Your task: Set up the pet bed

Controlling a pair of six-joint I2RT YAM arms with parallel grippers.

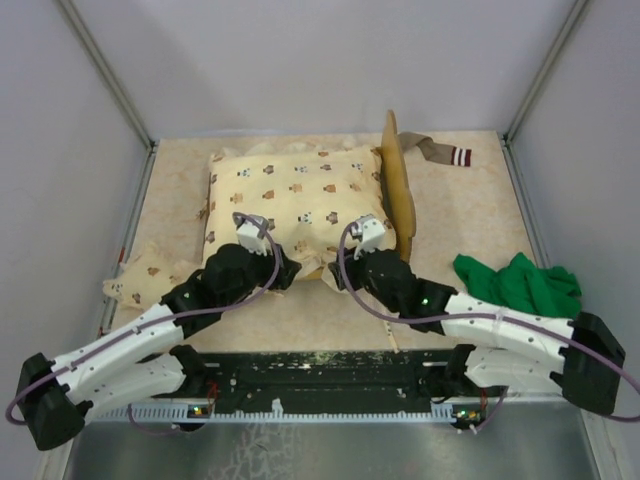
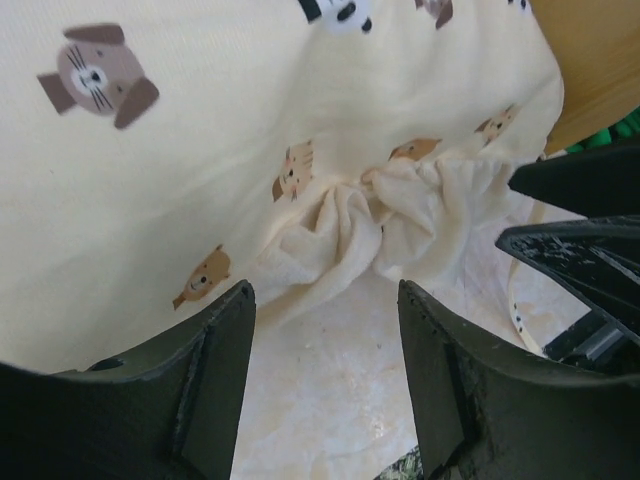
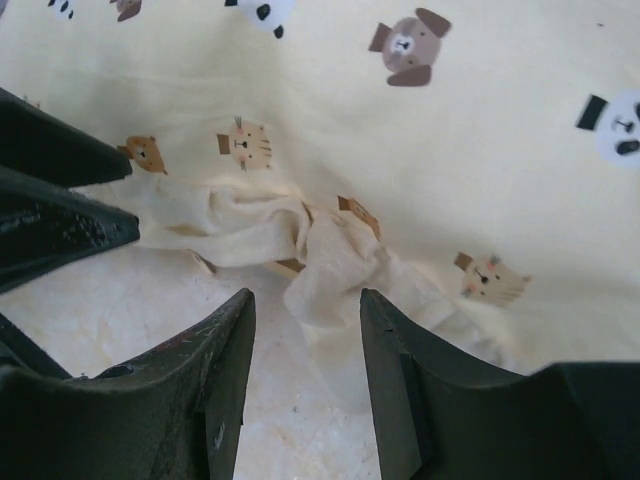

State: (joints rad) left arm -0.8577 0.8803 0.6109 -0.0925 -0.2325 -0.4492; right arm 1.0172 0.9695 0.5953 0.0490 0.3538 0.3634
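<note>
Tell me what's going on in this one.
Two robot arms are making up a pet bed, which is mostly covered by a cream animal-print quilt; only the bed's wooden headboard shows, at the quilt's right side, and a strip of the bed's near edge, between the hands. The left hand and the right hand are both open at the quilt's bunched near edge, and neither is clamped on it. A matching pillow lies on the table to the left and a green cloth to the right, both off the bed.
</note>
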